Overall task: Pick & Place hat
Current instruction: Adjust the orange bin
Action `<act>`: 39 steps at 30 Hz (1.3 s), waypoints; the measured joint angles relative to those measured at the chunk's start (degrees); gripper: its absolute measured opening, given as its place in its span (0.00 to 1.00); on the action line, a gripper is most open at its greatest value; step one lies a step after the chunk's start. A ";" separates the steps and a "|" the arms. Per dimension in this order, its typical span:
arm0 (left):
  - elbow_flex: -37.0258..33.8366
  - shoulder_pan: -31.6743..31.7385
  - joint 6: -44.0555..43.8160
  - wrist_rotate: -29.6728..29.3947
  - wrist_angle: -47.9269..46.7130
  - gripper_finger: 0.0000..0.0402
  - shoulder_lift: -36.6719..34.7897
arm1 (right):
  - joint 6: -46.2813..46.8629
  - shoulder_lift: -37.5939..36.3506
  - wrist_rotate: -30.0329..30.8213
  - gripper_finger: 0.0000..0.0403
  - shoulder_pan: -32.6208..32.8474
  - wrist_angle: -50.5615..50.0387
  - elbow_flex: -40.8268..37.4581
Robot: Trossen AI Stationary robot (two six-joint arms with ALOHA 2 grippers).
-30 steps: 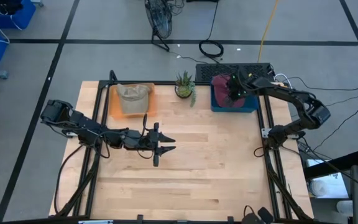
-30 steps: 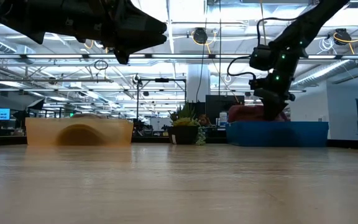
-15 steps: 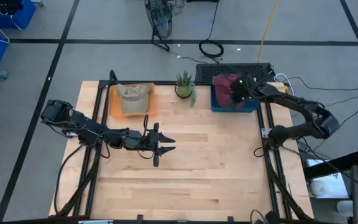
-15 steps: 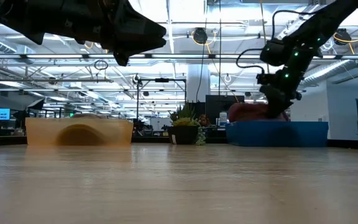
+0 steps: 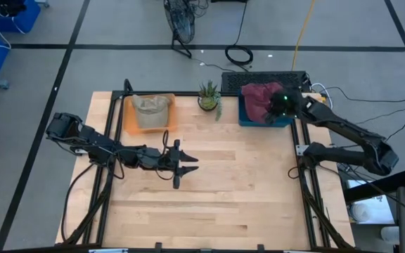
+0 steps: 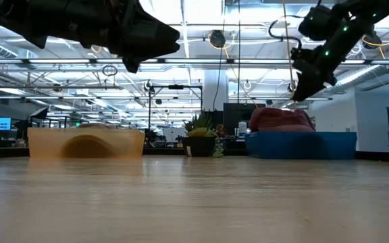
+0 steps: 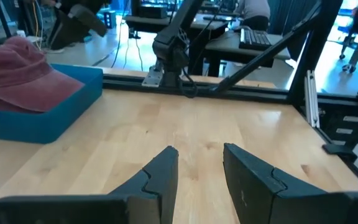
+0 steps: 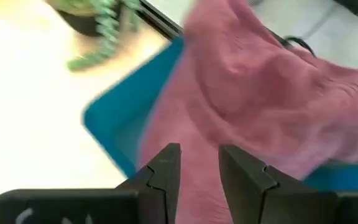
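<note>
Right wrist view: spread right end effector (image 8: 199, 163) above soft, crumpled maroon hat (image 8: 260, 93) in rigid blue bin (image 8: 114, 130).

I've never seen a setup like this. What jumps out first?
A dark red hat lies in a blue bin at the table's far right, with the right gripper open just above it. A tan hat sits in an orange bin at far left.

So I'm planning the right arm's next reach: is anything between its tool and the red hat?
Nothing visible. The right tool hangs just above the red hat in the blue bin, fingers apart, with only open air between them.
</note>
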 joint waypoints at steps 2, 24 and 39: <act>0.00 0.07 0.03 -0.01 0.91 0.33 0.00 | 1.17 -1.36 -1.53 0.24 1.89 0.08 0.07; 8.08 17.53 -3.70 10.23 -12.33 0.33 -11.15 | 4.32 -16.86 -18.00 0.13 20.69 22.28 -12.27; 1.88 10.41 -15.14 -8.84 -23.71 0.33 -12.73 | 5.78 -27.02 -17.46 0.00 23.56 41.56 -32.40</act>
